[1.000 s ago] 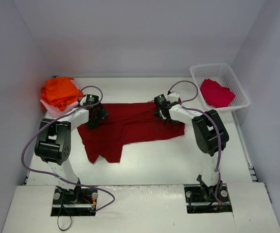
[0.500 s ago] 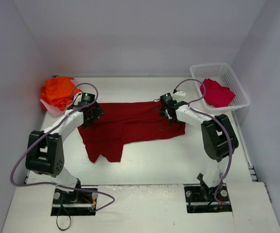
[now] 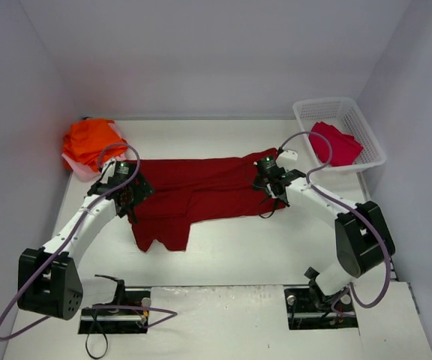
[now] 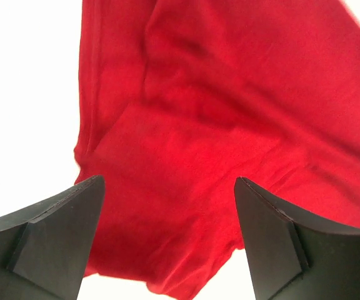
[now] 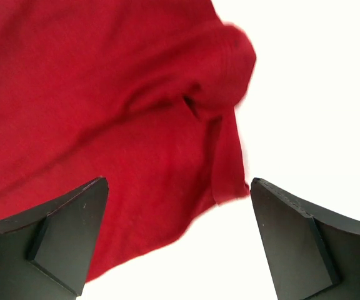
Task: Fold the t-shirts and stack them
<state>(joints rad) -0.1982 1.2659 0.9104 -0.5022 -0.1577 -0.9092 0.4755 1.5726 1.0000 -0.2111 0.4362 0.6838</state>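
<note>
Dark red cloth t-shirt [image 3: 201, 196] spread flat for folding, both pincers wide apart and empty at its side edges.
From above, the left gripper [image 3: 132, 199] and right gripper [image 3: 271, 182] are seen over opposite edges of the shirt on the white table [image 3: 276, 240]; bright orange shirts [image 3: 90, 142] are heaped far left, a crimson shirt [image 3: 334, 142] lies in the white lattice basket [image 3: 373, 150], and pale walls close the space round. At the left wrist, parted fingers [image 4: 55, 237] frame a wrinkled side edge; both layers should be pinched together. At the right wrist, spread fingers [image 5: 67, 231] straddle a bunched fold, probably best smoothed first.
</note>
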